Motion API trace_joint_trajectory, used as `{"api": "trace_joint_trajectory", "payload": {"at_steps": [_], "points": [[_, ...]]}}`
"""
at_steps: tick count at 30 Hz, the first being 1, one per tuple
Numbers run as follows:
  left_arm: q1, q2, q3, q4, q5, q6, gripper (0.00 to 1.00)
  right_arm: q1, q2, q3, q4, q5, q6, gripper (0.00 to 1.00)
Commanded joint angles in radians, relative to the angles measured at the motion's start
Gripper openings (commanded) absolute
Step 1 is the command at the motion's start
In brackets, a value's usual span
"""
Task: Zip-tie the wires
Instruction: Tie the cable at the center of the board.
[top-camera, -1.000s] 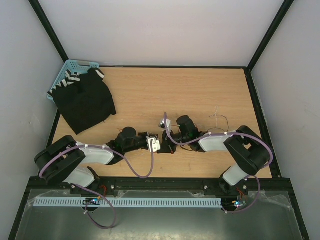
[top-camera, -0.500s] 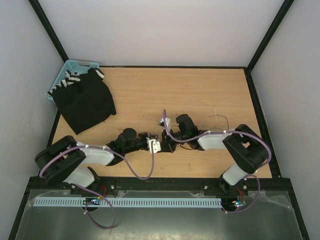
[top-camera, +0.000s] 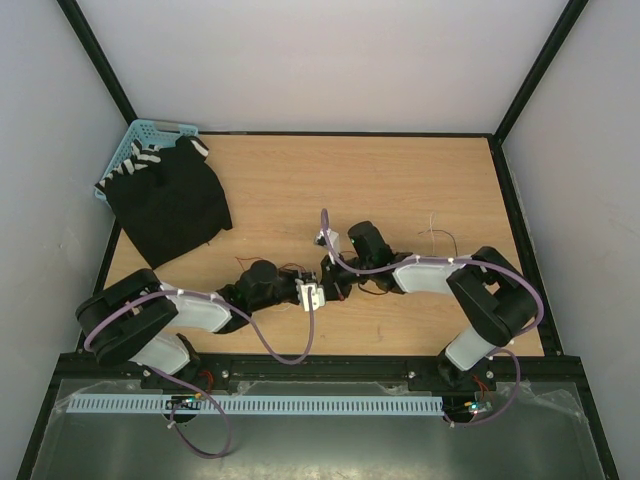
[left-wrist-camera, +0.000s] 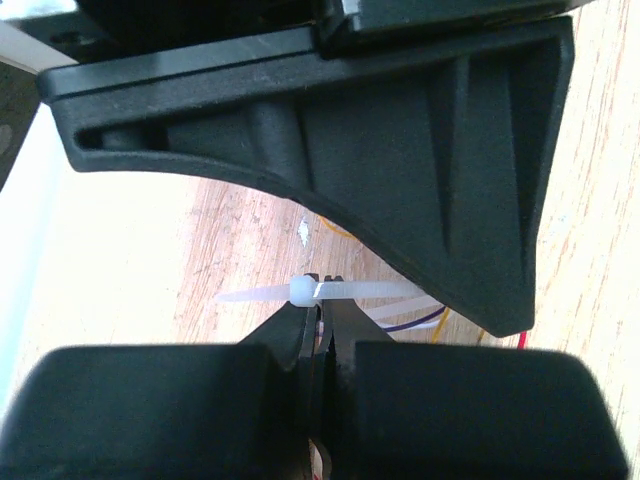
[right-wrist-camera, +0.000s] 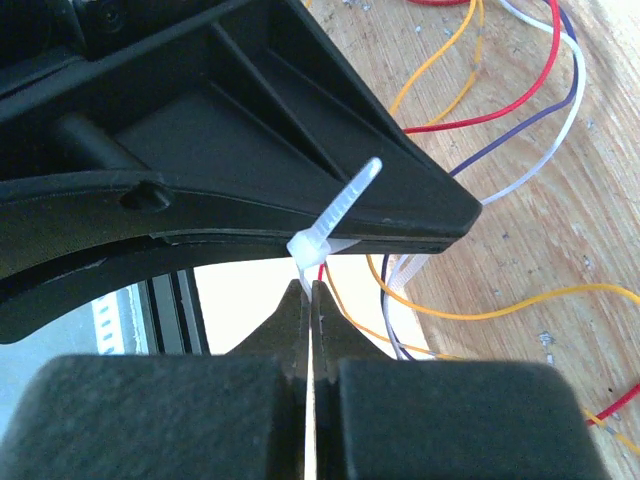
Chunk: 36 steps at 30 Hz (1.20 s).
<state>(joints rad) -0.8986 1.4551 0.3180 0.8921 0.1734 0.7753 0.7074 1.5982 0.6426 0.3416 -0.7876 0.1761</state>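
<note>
Where the arms meet on the wooden counter (top-camera: 400, 180), the left end effector (left-wrist-camera: 322, 292) and right end effector (right-wrist-camera: 308, 290) are both clenched on the zip tie (right-wrist-camera: 336, 214), a pale ribbed plastic strip with a blocky head. Each one's black moulded body fills half the other's wrist view. Thin glossy red, orange, purple and white wires (right-wrist-camera: 500, 110) curl beneath. Far left, crumpled black cloth (top-camera: 170, 205) overlaps a turquoise lattice basket (top-camera: 135, 135).

Overhead view, wrist close-ups sharing zip tie (left-wrist-camera: 300, 292)
</note>
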Motion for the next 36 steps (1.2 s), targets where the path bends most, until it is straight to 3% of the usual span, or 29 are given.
{"api": "trace_joint_trajectory", "payload": {"at_steps": [1,36], "points": [[-0.018,0.008,-0.020,0.024,-0.005,0.016,0.00,-0.017,0.012,0.051,-0.035,-0.021,0.005,0.00],[-0.071,0.075,-0.018,0.024,-0.055,0.061,0.00,-0.059,0.068,0.178,-0.148,-0.021,-0.023,0.00]]}}
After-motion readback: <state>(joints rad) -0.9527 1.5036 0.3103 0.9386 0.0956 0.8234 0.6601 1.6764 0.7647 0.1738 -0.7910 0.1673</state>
